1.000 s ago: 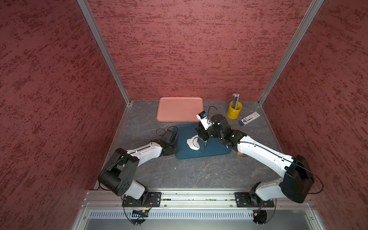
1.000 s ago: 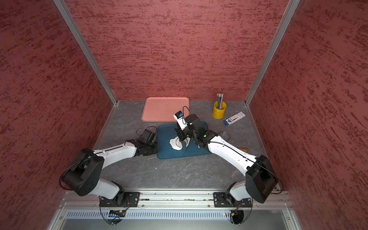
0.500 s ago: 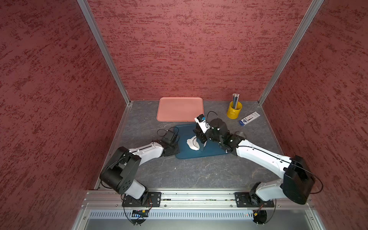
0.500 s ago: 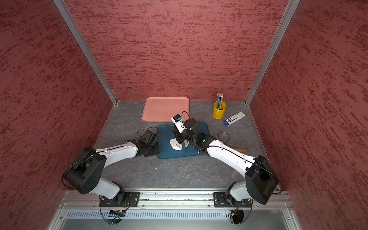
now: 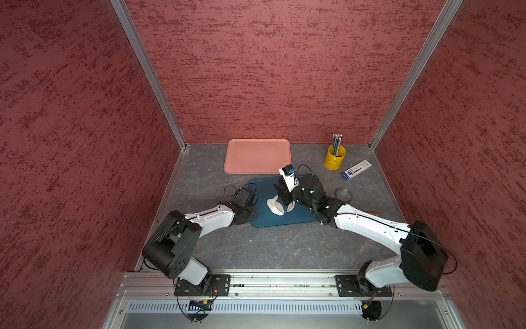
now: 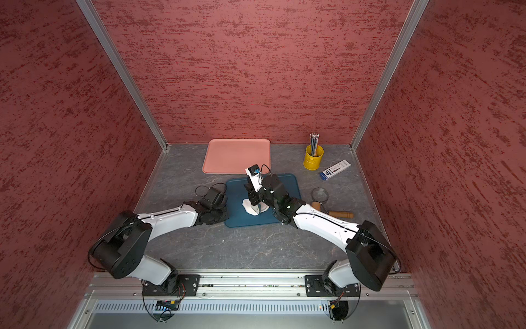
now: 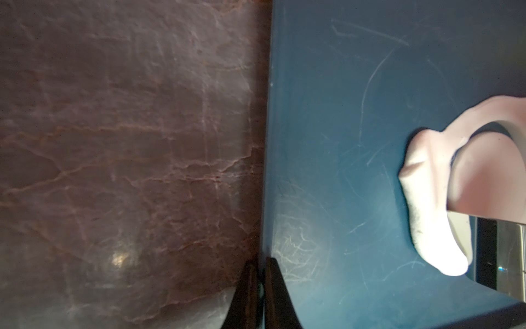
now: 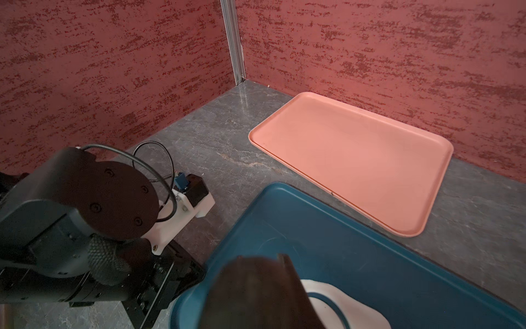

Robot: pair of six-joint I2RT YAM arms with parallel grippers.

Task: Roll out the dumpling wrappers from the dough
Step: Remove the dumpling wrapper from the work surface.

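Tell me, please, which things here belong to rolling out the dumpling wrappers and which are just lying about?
For the job: dough; blue tray under it; rolling pin; ring cutter; probably the pink tray.

Lying about: yellow cup holding pencils; small blue-and-white box.

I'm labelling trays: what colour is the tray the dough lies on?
The tray is dark blue, clearest in the right wrist view.

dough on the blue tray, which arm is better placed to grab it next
Left. The right gripper is high above the dough on the blue tray, while the left gripper is shut at the tray's rim, low down near the dough.
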